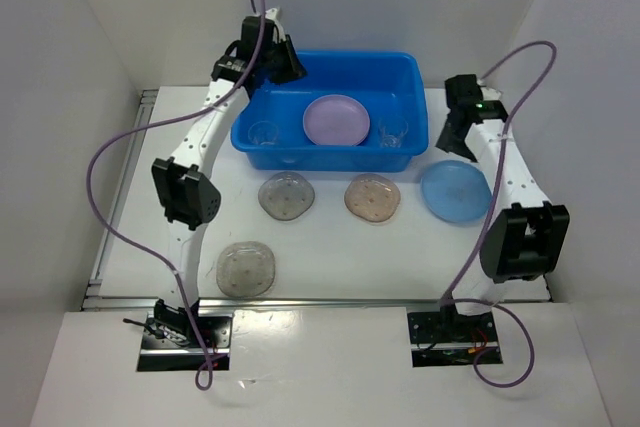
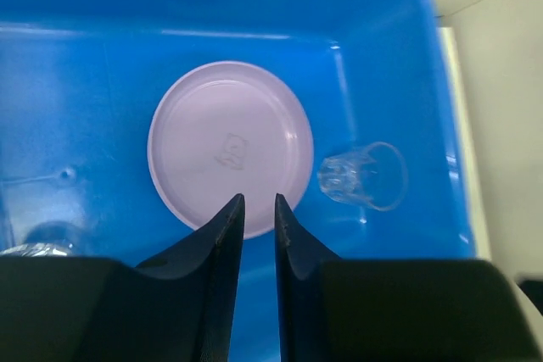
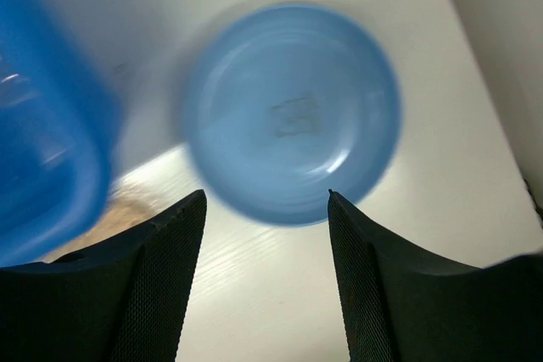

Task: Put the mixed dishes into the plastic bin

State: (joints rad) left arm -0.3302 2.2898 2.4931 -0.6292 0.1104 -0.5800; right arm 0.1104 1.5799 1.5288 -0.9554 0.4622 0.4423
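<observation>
Top view, bin: the plastic bin (image 1: 300,157) sits at 12 o'clock on the table (image 1: 330,257); it holds the lavender plate (image 1: 336,119), with the clear cups (image 1: 263,134) at the plate's 9 and 3 o'clock
Top view, outstanding: blue plate (image 1: 455,191) at the bin's 4 o'clock; tan plate (image 1: 373,197) and greyish plate (image 1: 287,195) near its 6 o'clock wall; second greyish plate (image 1: 246,269) at 7 o'clock, well apart
Left wrist view: left gripper (image 2: 257,201) hangs over the bin interior, fingers drawn almost together, nothing between them; lavender plate ahead at 12 o'clock
Right wrist view: right gripper (image 3: 265,197) is spread wide and empty; the blue plate lies ahead at 12 o'clock, apart from both fingers; picture blurred
Handling, judged: blue plate is likely light, stiff, slick plastic lying flat; take it at the near rim, one finger under the lip; it may skate on the table
</observation>
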